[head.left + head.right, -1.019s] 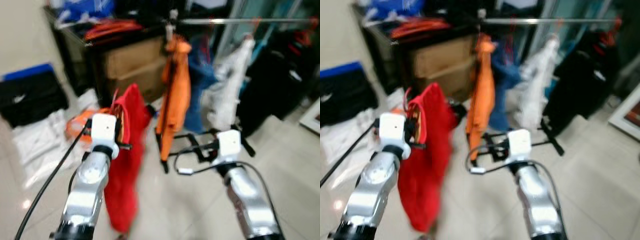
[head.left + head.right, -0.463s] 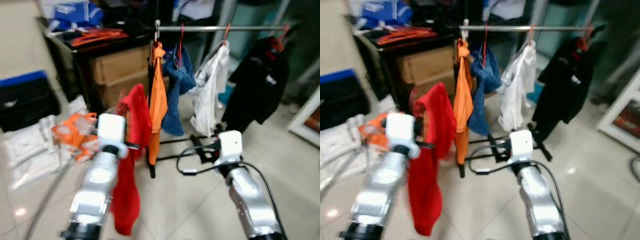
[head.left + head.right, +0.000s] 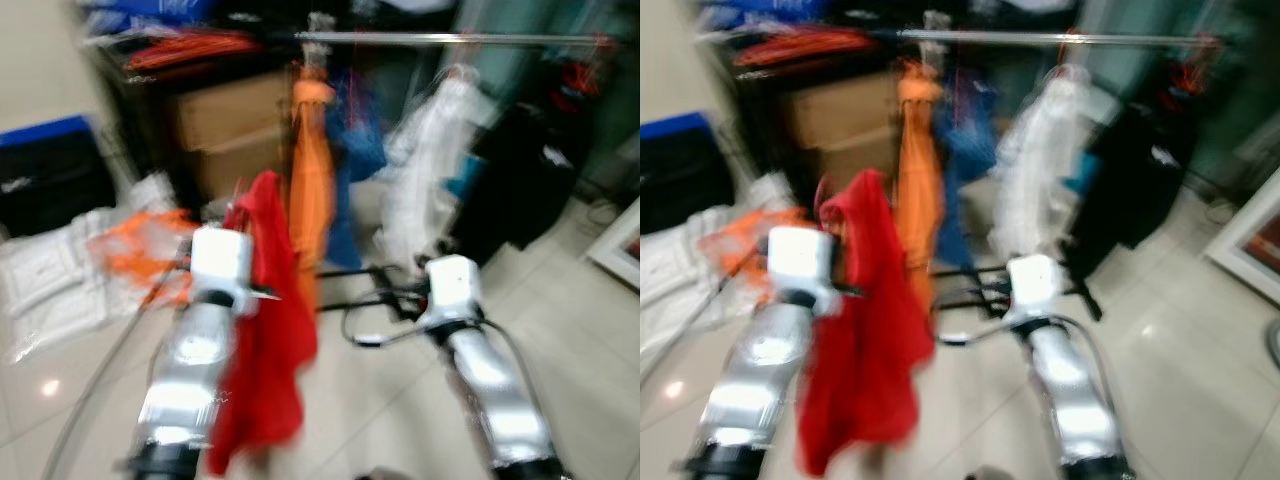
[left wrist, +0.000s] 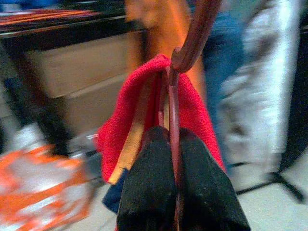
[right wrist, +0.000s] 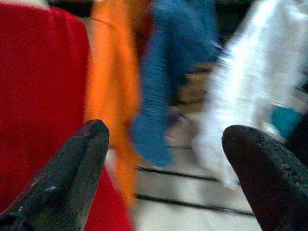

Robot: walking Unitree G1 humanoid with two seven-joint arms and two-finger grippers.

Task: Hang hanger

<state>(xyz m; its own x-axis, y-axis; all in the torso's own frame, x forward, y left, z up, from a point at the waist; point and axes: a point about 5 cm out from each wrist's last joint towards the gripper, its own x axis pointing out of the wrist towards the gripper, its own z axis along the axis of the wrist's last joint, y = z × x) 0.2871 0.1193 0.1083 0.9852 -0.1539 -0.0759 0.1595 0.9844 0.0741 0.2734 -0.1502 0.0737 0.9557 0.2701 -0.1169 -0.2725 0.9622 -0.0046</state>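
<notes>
**Hanger carried toward the rail, not yet hung**

Compared with half a second ago, the whole head view has shifted and blurred, so the camera has moved; the red garment stays hanging from the left arm, and the rack looks about as near as before.

The left gripper (image 4: pixel 175 192) is closed on the thin dark-red hanger (image 4: pixel 172 120), whose curved hook rises toward 12 o'clock in the left wrist view. A red knitted garment (image 3: pixel 268 330) is draped over the hanger and hangs beside the left arm, at about 7 o'clock from the rack. The right gripper (image 5: pixel 166 168) has its two black fingers spread wide and holds nothing.

The horizontal metal clothes rail (image 3: pixel 440 39) runs along the top of the head view, at 12 o'clock. From it hang an orange garment (image 3: pixel 312 190), a blue garment (image 5: pixel 178 72), a white garment (image 3: pixel 435 160) and a black garment (image 3: pixel 525 170).

Progress: the hanger is loaded and gripped, but its hook is well apart from the rail. Approach, lift and hooking remain.

The left wrist view shows the grip and hook, which the blurred head views do not resolve; the head views give the rail's position.
</notes>
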